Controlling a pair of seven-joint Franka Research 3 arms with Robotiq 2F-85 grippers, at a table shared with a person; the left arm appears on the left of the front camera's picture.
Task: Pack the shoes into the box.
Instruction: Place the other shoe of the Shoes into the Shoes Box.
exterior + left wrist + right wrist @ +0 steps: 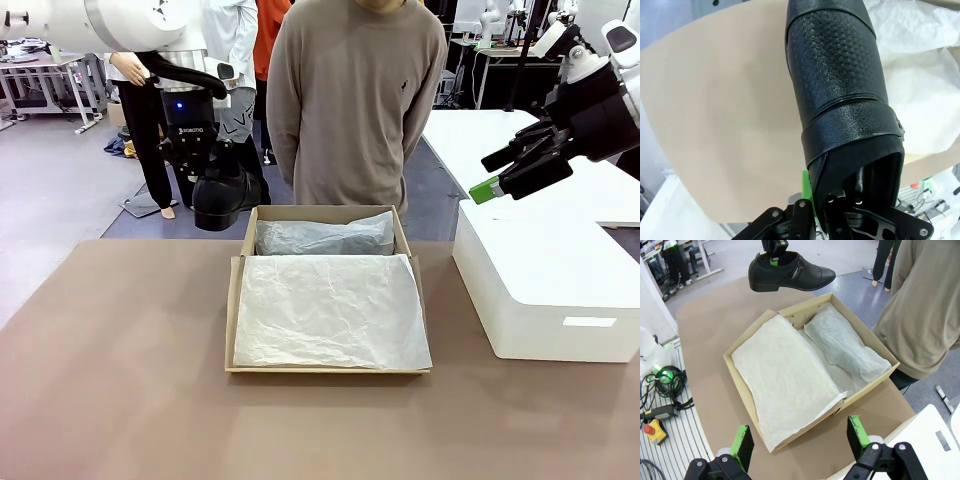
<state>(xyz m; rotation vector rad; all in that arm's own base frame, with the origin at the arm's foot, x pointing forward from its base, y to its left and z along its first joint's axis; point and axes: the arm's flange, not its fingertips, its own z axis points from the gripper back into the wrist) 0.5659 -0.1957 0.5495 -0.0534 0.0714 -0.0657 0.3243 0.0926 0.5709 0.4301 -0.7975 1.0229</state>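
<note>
Task status: about half done, by my reckoning. The tan cardboard shoebox (233,310) is lying open on the brown table (120,380). A tissue-wrapped bundle (325,237) is filling its far half (dark through the paper, probably the first shoe). Crinkled white tissue paper (330,310) is covering the near half.

My left gripper (205,155) is pinching the glossy black leather dress shoe (222,195) at its heel-end collar, one finger inside the opening. The shoe is hanging level, sole down, just outside the box's far left corner, not yet over it.

My right gripper (492,172) is hovering with jaws spread wide, holding nothing, above the smooth white rectangular box (540,290).
</note>
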